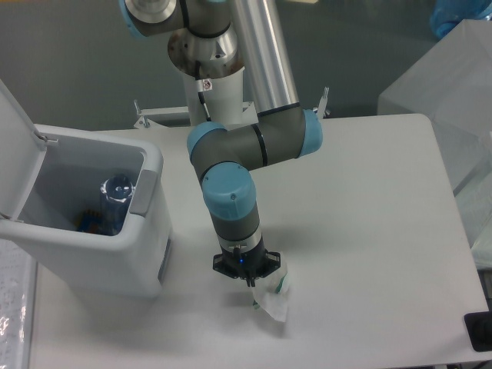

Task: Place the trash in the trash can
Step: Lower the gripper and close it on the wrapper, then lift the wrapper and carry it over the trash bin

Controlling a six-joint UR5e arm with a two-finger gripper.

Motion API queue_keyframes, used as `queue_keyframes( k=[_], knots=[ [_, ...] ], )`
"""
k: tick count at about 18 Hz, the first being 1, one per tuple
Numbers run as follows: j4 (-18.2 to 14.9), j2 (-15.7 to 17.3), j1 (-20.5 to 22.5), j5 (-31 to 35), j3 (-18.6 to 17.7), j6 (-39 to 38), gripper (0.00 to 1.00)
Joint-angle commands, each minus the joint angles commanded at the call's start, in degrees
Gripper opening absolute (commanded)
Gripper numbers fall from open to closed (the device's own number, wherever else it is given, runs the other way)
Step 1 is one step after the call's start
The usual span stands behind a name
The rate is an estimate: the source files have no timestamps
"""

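The white trash can [146, 254] stands at the left of the table with its flip lid [15, 146] open. The blue-tinted crushed plastic bottle [115, 201] lies inside it. The crumpled clear-white wrapper with green markings [274, 300] hangs from my gripper above the table near the front. My gripper [252, 290] points straight down over the wrapper's left edge. Its fingers are closed on the wrapper.
The arm's base [211, 84] stands at the back of the table. A translucent plastic cover [453, 84] sits at the far right, with a blue object [461, 15] behind it. A black object [479, 332] sits at the front right corner.
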Motion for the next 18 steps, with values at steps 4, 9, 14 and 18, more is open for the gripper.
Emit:
queue_keyframes(
  k=[4, 9, 14, 18],
  knots=[
    [-0.09, 0.87, 0.70, -5.53, 5.10, -1.66, 0.00],
    [-0.09, 6.14, 3.07, -12.64, 6.43, -3.95, 0.00],
    [-0.09, 12.47, 5.19, -22.23, 7.04, -5.80, 0.00],
    [-0.09, 17.04, 4.84, -26.45, 7.92, -9.04, 0.00]
  ],
)
